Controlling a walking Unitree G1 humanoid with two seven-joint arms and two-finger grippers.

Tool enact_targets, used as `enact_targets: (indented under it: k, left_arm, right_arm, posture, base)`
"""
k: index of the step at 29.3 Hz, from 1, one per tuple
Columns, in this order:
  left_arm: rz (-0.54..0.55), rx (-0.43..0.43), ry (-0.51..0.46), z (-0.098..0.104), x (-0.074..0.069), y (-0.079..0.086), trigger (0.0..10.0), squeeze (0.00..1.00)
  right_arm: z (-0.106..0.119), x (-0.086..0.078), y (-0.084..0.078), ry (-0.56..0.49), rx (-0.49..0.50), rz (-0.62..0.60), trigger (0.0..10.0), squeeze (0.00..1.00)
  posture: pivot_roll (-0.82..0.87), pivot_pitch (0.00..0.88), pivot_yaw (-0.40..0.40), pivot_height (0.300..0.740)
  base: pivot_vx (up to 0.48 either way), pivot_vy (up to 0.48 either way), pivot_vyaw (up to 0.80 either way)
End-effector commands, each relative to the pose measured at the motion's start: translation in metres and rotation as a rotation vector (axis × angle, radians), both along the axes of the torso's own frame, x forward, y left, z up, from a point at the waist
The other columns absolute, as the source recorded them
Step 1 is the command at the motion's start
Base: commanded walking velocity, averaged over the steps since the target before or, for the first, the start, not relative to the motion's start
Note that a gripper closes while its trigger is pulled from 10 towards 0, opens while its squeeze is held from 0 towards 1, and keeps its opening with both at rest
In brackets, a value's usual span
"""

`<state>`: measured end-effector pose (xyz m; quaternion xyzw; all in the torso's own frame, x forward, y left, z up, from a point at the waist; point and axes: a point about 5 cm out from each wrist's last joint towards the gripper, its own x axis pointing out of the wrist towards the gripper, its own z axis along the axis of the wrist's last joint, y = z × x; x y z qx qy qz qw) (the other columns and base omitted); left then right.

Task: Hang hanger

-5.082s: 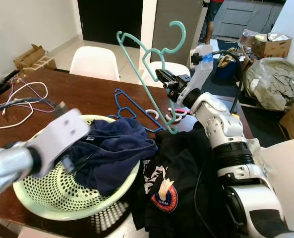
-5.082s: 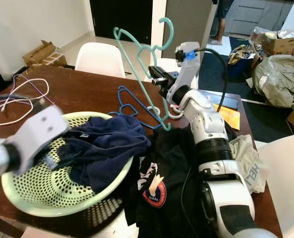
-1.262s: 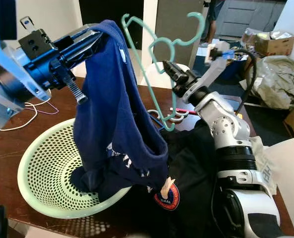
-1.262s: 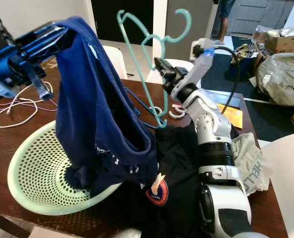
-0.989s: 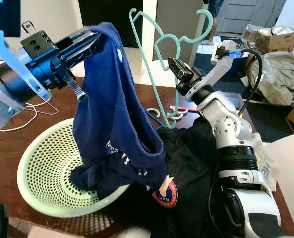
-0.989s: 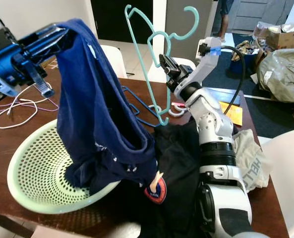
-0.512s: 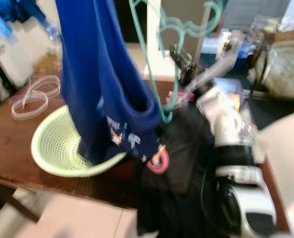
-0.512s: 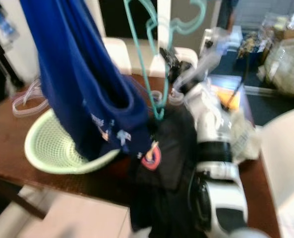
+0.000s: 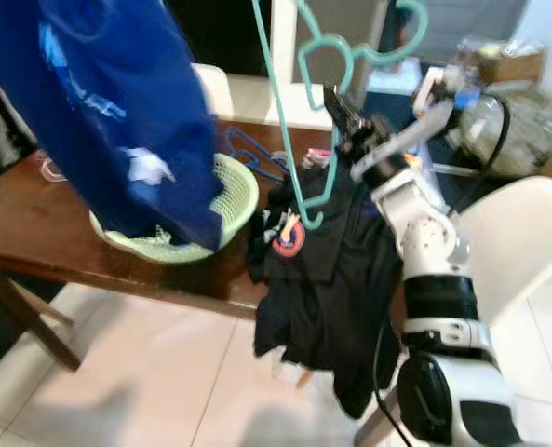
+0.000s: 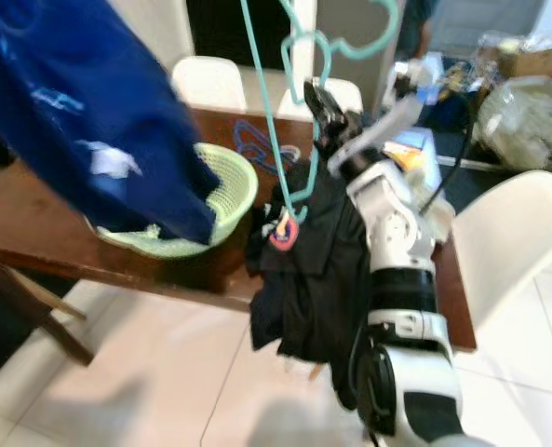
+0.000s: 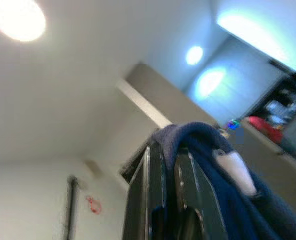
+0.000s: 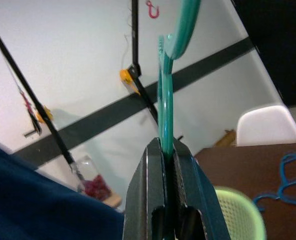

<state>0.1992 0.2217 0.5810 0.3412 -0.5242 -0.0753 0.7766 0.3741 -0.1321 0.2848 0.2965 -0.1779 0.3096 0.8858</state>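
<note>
My right tool (image 9: pixel 343 110) is pressed together on the teal hanger (image 9: pixel 299 102), pinching its thin rod and holding it tipped on its side, hook pointing to the right. My left tool (image 11: pixel 170 165) is clamped on a fold of the navy garment (image 9: pixel 99 112), which hangs high on the left over the green basket (image 9: pixel 229 200). A black garment (image 9: pixel 331 270) drapes off the near edge. I judge the hanger light, stiff and slick, so the grip belongs near its neck; the cloth is soft and floppy, best taken at the collar.
</note>
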Motion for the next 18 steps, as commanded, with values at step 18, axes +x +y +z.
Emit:
enact_targets:
  k: [18]
  left_arm:
    - [-0.729,0.031,0.797,-0.214,0.091,-0.131,10.0,0.00]
  right_arm:
    - [-0.024,0.019,-0.068,0.186,-0.185,-0.515,10.0,0.00]
  posture:
    - [0.09,0.000,0.015,0.740]
  base:
    - [-0.357,0.000,-0.44]
